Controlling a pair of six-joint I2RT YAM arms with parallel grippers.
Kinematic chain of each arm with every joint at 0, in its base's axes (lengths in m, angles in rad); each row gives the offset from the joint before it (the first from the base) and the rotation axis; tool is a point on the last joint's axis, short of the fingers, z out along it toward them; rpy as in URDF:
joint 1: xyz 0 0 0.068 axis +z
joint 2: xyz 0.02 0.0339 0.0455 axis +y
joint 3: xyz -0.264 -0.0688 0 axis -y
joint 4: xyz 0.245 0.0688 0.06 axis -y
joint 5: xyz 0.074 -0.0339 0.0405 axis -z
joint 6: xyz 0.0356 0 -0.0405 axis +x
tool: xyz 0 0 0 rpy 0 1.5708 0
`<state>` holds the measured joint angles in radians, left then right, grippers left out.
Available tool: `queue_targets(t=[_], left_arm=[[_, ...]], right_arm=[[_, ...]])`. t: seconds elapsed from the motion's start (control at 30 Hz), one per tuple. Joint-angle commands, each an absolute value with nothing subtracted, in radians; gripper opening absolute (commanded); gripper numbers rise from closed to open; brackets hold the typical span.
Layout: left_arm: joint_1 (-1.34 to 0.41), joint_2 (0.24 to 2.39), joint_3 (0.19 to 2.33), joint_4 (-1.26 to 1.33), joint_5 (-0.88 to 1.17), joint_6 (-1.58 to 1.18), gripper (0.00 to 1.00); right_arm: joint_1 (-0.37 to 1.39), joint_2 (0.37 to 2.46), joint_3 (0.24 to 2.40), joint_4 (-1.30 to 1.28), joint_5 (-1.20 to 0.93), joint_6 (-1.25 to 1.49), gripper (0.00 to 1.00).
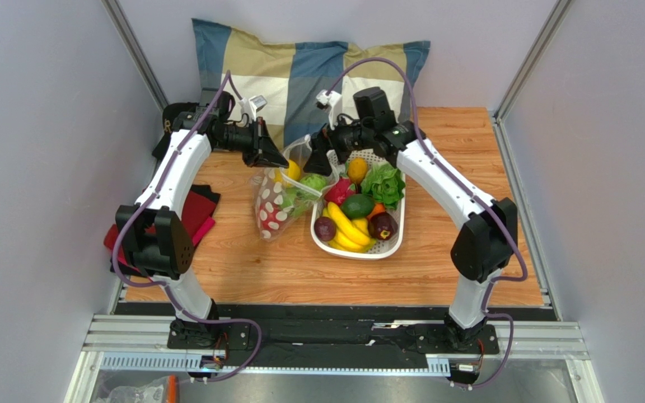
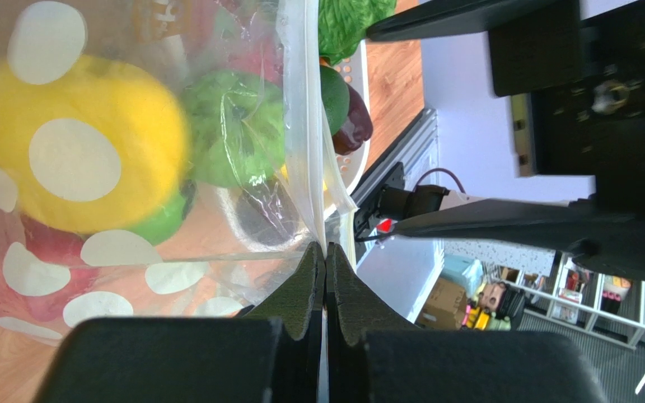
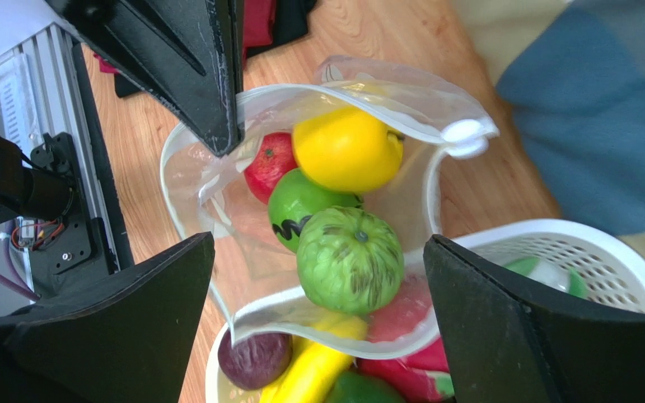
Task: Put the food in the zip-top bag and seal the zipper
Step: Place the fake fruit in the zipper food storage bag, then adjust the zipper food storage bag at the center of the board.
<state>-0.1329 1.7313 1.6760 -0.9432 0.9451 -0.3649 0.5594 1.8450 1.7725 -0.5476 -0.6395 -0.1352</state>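
Note:
The zip-top bag (image 1: 277, 206) stands open on the table, left of the basket. My left gripper (image 1: 277, 158) is shut on the bag's zipper (image 2: 305, 126) at the rim's left end, seen pinched in the left wrist view (image 2: 326, 249). My right gripper (image 1: 321, 158) is open and empty, hovering over the bag's mouth (image 3: 319, 243). Inside the bag lie a red apple (image 3: 267, 164), a yellow lemon (image 3: 347, 149), a smooth green fruit (image 3: 296, 201) and a ribbed green fruit (image 3: 349, 259). The lettuce (image 1: 383, 185) lies in the basket.
A white slotted basket (image 1: 359, 254) right of the bag holds a banana, dark purple fruits, an avocado and other toy food. A checked pillow (image 1: 301, 67) lies at the back. Red and black cloth (image 1: 198, 210) lies at the left edge.

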Motion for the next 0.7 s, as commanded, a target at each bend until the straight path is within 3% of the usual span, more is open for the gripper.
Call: queue_targets(t=[0.0, 0.2, 0.47, 0.57, 0.6, 0.67], left_arm=[[-0.126, 1.707, 1.692, -0.905, 0.999, -0.388, 0.00], [-0.126, 1.706, 1.694, -0.902, 0.999, -0.390, 0.00], [-0.126, 1.698, 1.703, -0.920, 0.983, -0.371, 0.00], [-0.126, 1.697, 1.704, -0.930, 0.979, -0.359, 0.00], [-0.124, 1.697, 1.709, -0.949, 0.968, -0.351, 0.00], [-0.123, 1.692, 1.724, -0.979, 0.941, -0.324, 0.00]], right_arm=[[0.485, 1.775, 1.747, -0.584, -0.666, -0.117, 0.98], [0.428, 1.876, 1.766, -0.684, -0.638, -0.081, 0.73], [0.425, 1.968, 1.792, -0.764, -0.647, -0.077, 0.61], [0.428, 1.976, 1.793, -0.788, -0.704, -0.071, 0.40], [0.426, 1.970, 1.795, -0.792, -0.744, -0.064, 0.19], [0.425, 1.938, 1.801, -0.787, -0.782, -0.046, 0.00]])
